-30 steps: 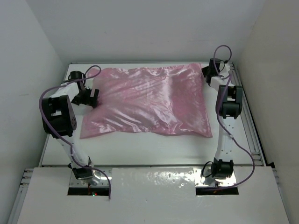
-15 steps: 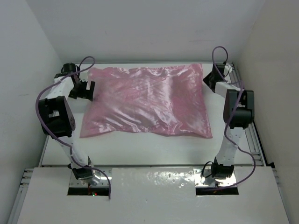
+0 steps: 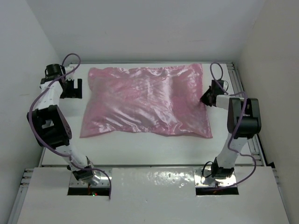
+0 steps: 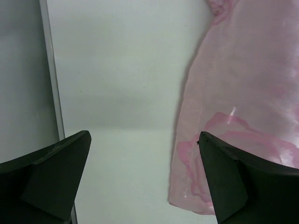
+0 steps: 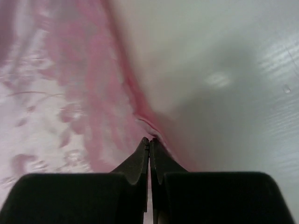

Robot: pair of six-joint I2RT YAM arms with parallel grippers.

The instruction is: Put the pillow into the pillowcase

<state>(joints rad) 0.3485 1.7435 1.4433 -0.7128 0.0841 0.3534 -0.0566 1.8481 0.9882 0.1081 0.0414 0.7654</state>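
Observation:
The pink satin pillowcase (image 3: 145, 100) lies spread and puffed in the middle of the white table; no pillow shows in any view. My left gripper (image 3: 71, 88) is open and empty, just left of the pillowcase's far left corner. In the left wrist view (image 4: 145, 135) its jaws stand wide apart over bare table, with the pillowcase edge (image 4: 243, 93) to the right. My right gripper (image 3: 204, 99) sits at the pillowcase's right edge. In the right wrist view (image 5: 149, 139) its jaws are shut, pinching a small fold of the pillowcase (image 5: 60, 93).
The white table (image 3: 140, 149) is boxed in by white walls on the left, back and right. A metal rail (image 3: 250, 135) runs along the right edge. A white cover plate (image 3: 154, 191) lies over the arm bases at the near edge.
My left gripper has risen from the pillowcase's left side and moved left, off the fabric. My right gripper has come from the far right corner nearer along the right edge.

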